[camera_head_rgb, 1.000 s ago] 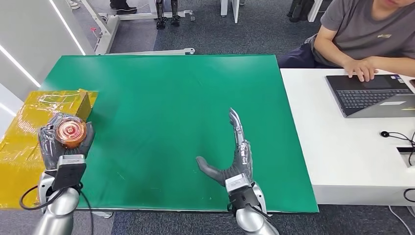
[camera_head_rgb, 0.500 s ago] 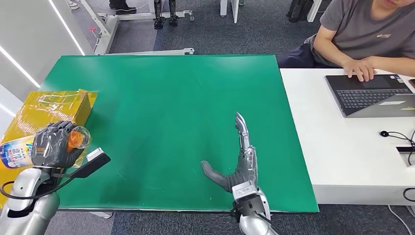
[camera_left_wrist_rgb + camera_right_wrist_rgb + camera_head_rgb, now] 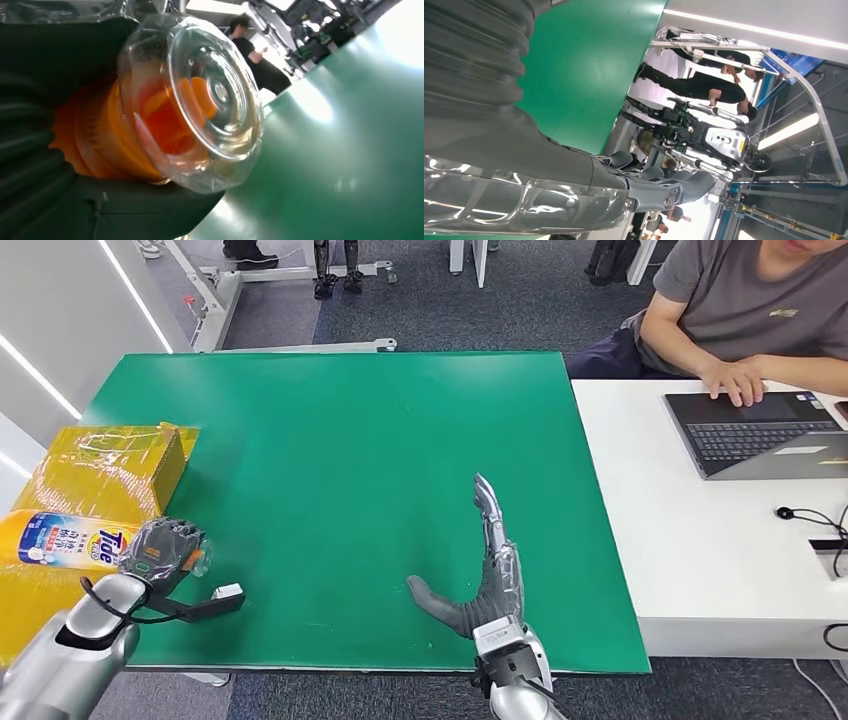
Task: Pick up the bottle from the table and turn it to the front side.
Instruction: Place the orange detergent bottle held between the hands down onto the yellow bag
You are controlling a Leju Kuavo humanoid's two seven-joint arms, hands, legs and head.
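While the left hand grips the Tide detergent bottle near its neck, fingers wrapped around the orange collar, the bottle lies sideways in the air at the left edge of the green table, its yellow body and label pointing outward over the yellow wrapped box and its clear cap pointing in over the tabletop. In the left wrist view the cap sits large against the dark fingers, with the green surface beyond it.

By my reading the pick-up is done and the turning step is in hand: the printed label already faces up toward the head view, so what remains is probably a small roll of the wrist to square the front side, and a firm hold, since the grip is at the cap end and the heavy body hangs out past the hand.

Room is tighter on the left, where the box stands just beside the bottle at the table's left edge. Toward the middle the green top is open. The right hand is held still in the air above the front part of the table with fingers spread straight and thumb out, holding nothing, well apart from the bottle. A person's laptop sits on the white desk beyond the right edge.
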